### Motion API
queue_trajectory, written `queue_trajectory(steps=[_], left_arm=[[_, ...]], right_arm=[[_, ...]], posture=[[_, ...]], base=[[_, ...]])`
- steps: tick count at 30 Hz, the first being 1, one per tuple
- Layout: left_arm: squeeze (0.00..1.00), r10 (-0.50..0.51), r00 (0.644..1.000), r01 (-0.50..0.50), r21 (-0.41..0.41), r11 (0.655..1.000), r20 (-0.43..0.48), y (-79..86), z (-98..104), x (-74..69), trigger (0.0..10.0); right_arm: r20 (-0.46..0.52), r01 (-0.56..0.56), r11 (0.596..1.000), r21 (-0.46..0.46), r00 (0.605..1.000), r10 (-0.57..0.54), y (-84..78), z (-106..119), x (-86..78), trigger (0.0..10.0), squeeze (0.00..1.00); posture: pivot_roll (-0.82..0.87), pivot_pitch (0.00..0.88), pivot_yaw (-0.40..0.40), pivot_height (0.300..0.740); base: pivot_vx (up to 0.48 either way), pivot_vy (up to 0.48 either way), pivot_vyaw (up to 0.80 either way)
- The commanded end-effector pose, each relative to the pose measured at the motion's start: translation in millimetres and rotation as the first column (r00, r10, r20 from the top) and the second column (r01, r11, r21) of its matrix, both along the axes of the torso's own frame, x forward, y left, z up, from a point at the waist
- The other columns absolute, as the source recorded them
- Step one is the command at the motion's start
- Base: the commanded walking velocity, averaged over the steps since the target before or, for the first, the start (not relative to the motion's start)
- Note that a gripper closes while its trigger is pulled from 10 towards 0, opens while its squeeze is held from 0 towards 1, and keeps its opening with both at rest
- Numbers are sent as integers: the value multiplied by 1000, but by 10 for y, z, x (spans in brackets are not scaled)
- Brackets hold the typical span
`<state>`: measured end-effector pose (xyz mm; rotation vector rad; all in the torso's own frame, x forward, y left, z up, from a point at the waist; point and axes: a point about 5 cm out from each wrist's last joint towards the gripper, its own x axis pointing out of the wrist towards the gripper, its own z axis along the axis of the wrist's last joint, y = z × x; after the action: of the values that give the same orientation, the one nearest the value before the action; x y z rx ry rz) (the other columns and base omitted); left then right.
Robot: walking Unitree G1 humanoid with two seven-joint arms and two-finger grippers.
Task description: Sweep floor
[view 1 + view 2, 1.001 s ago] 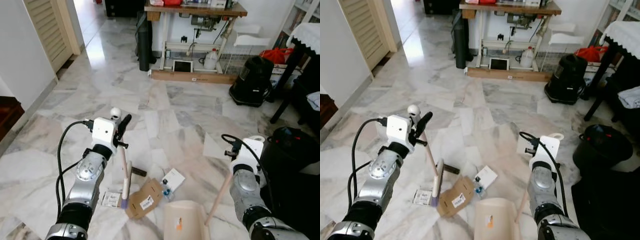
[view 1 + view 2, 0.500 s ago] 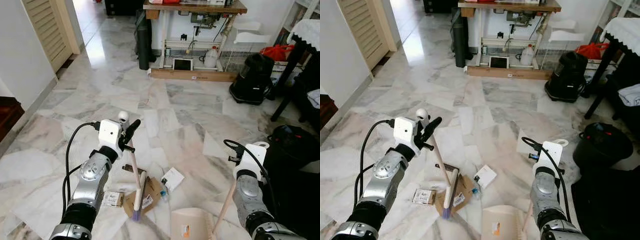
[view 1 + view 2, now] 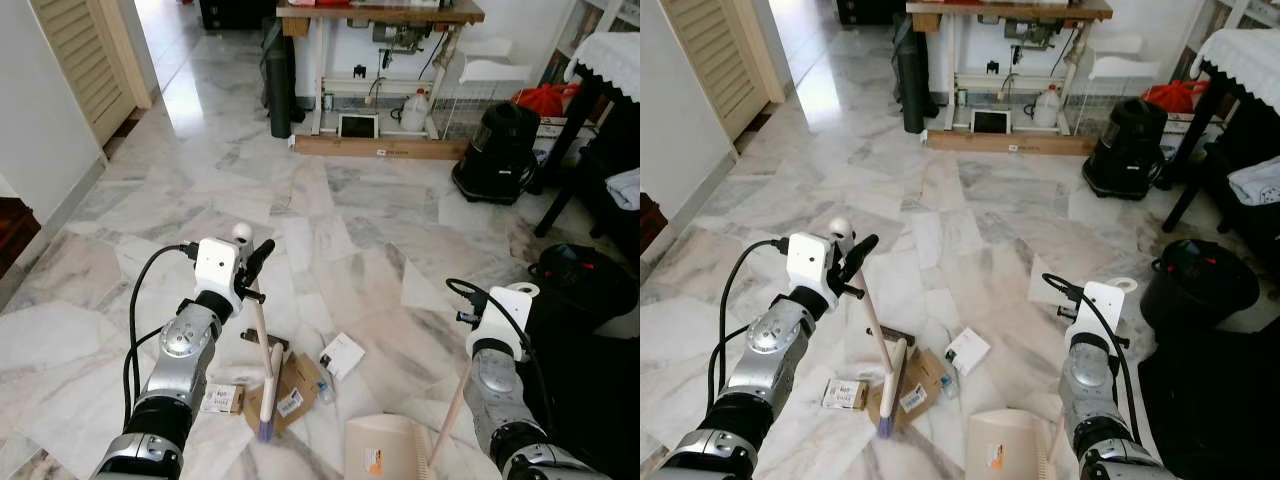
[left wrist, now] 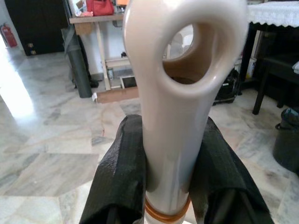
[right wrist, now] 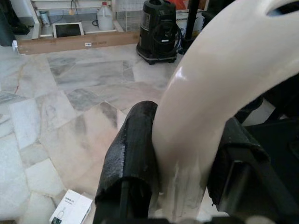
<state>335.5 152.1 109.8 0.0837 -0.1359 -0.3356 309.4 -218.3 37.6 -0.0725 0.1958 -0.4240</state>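
A: Marble floor (image 3: pixel 330 200), grey-veined, with a workbench (image 3: pixel 380 15) and a black vacuum (image 3: pixel 495 150) at the far wall. Where was the broom?

B: Broom (image 3: pixel 262 350) stood tilted, purple bristles down on the flattened cardboard (image 3: pixel 290 385). Left gripper (image 4: pixel 163 154) was clamped round the handle just under its ring end, fingers (image 4: pixel 121 172) pressed to both sides.

A: Litter?

B: Beside the cardboard: a white card (image 3: pixel 343 355), a small printed packet (image 3: pixel 220 400), a dark bit (image 3: pixel 262 342) behind the handle. Dustpan (image 3: pixel 385 450) sat just to the robot's right of it all, mouth toward the pile (its stick rose to the right gripper (image 5: pixel 182 154), closed on the pale handle).

A: Step?

B: I judged it mid-stroke, gathering. Next move would call for dragging the bristles rightward across the cardboard into the pan, pan held flat to the floor.
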Motion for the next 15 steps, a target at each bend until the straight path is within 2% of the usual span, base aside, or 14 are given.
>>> queue_trajectory(steps=[1,15], left_arm=[[0,11,999,-13,28,1000,50,27,102,56,10000],[0,41,997,-45,56,997,62,39,64,92,10000]], right_arm=[[31,-15,1000,-14,999,16,25,99,78,10000,0],[60,-45,999,-4,997,45,60,102,55,10000,0]], posture=[[-69,41,-14,740],[-103,107,-29,740]], base=[[0,0,0],[0,0,0]])
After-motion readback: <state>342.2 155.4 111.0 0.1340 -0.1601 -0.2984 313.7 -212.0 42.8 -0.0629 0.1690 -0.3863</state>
